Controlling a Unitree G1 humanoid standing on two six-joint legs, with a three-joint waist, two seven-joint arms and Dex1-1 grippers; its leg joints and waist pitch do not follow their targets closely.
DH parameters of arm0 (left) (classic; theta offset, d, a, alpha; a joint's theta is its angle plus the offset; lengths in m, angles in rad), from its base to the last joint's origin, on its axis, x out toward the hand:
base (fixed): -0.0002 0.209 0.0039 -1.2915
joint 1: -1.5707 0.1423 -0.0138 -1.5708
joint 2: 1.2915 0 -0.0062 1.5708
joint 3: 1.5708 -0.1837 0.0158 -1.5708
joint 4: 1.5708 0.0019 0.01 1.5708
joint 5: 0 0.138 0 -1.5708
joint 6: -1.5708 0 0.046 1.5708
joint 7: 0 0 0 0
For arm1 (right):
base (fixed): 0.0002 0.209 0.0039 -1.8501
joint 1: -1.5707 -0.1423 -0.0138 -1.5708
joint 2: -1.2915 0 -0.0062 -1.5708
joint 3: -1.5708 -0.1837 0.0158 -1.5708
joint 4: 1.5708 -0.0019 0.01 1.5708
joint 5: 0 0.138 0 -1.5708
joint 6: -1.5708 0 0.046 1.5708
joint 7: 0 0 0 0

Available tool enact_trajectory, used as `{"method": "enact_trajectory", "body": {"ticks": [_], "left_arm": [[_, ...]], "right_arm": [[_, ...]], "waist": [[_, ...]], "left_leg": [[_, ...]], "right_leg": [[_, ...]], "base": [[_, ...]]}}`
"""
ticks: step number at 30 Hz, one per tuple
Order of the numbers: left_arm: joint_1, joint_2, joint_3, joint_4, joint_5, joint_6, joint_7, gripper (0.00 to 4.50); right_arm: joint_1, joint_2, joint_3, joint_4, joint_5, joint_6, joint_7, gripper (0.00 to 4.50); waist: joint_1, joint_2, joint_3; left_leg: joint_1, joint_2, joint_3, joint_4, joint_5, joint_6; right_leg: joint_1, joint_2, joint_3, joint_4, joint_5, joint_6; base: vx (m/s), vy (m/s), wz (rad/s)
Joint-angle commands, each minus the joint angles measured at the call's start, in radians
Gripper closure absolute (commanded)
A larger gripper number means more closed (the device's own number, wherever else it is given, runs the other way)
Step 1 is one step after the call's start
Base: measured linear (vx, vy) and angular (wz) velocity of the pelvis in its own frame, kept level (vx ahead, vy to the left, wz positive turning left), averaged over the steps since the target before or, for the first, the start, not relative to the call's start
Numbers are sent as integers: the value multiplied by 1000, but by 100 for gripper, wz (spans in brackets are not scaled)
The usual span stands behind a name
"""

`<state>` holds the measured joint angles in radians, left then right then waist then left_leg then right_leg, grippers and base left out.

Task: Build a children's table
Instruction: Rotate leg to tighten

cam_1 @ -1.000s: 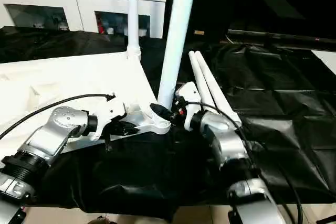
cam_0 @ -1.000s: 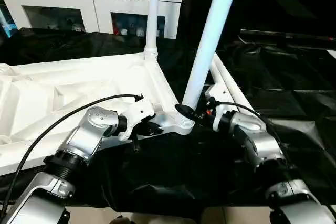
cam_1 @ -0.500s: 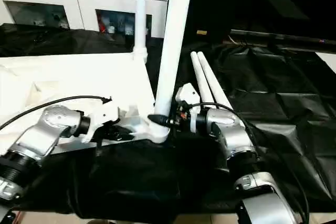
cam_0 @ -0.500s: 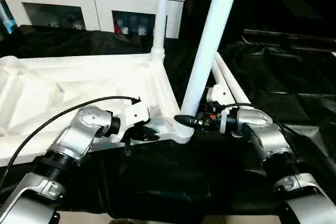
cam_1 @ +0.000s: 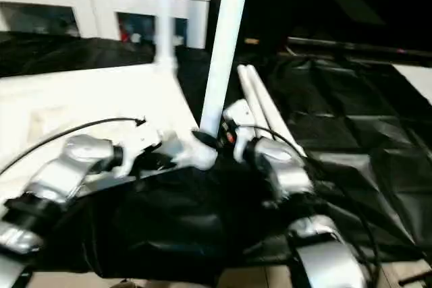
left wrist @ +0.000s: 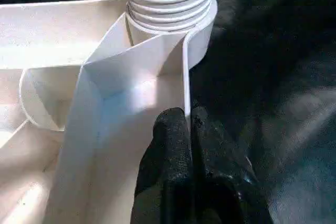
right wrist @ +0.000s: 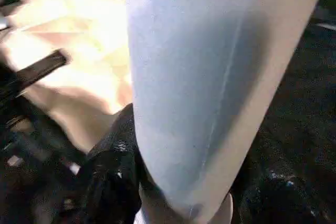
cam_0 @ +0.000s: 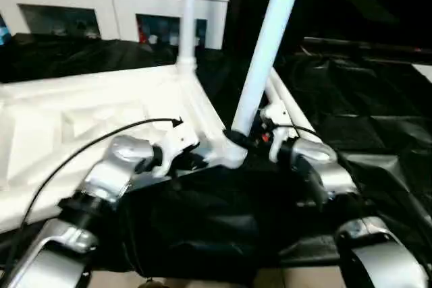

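Right wrist view: right gripper (right wrist: 137, 182) clamps near leg (right wrist: 210, 77).

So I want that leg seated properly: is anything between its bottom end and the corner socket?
Nothing visible: the leg held by the right gripper already meets the corner socket, tilted, not upright.

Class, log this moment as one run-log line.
step: seating leg in corner socket | left gripper: shut on tabletop rim | right gripper: holds leg base
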<state>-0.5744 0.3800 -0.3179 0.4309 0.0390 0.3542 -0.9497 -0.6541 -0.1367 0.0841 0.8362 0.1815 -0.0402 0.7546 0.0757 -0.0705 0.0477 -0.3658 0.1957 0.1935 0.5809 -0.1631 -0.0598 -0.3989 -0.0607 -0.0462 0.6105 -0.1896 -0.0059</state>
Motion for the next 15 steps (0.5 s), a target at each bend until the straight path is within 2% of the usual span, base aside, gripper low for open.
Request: {"method": "enact_trajectory", "body": {"ticks": [1,2,4,5,6,7,9,13,15], "left_arm": [[-99,-53,48,-64,3,58,89,450],[-107,-70,51,-64,9,90,119,450],[-114,-90,56,-65,17,130,154,450],[-126,-159,54,-82,42,224,245,450],[-126,-180,50,-90,48,244,266,450],[-126,-199,47,-96,49,263,284,450],[-125,-207,44,-97,50,270,293,450],[-127,-198,46,-82,59,278,317,450],[-129,-196,48,-81,59,282,319,450]], "right_arm": [[21,23,23,156,-84,87,-136,264],[11,34,20,169,-83,98,-160,264],[-3,48,15,189,-83,107,-191,264],[-47,94,2,244,-81,130,-281,264],[-62,108,2,261,-83,133,-306,264],[-76,121,3,277,-88,138,-330,264],[-86,129,5,288,-91,141,-343,264],[-111,152,-7,315,-90,139,-359,264],[-115,156,-9,319,-92,138,-361,264]], "waist": [[-7,21,-47],[-9,26,-48],[-12,25,-48],[-17,27,-48],[-18,25,-44],[-19,23,-46],[-20,24,-47],[-16,18,-51],[-15,20,-51]], "left_leg": [[29,39,-35,-77,-443,-65],[27,39,-35,-77,-440,-68],[29,38,-34,-75,-444,-64],[30,39,-34,-75,-451,-64],[31,38,-36,-75,-462,-64],[27,37,-36,-75,-459,-60],[22,38,-37,-77,-452,-58],[20,35,-29,-74,-416,-37],[19,35,-29,-76,-405,-35]], "right_leg": [[14,-85,39,-101,-498,-144],[15,-85,40,-98,-488,-148],[12,-84,39,-101,-487,-147],[9,-83,41,-98,-472,-154],[8,-79,37,-103,-474,-155],[13,-81,36,-101,-470,-151],[15,-81,37,-99,-453,-149],[16,-78,41,-97,-388,-155],[17,-79,41,-95,-380,-158]], "base": [[0,0,0],[0,0,0],[0,0,0],[0,0,0],[0,0,0],[0,0,0],[0,0,0],[0,0,0],[0,0,0]]}}
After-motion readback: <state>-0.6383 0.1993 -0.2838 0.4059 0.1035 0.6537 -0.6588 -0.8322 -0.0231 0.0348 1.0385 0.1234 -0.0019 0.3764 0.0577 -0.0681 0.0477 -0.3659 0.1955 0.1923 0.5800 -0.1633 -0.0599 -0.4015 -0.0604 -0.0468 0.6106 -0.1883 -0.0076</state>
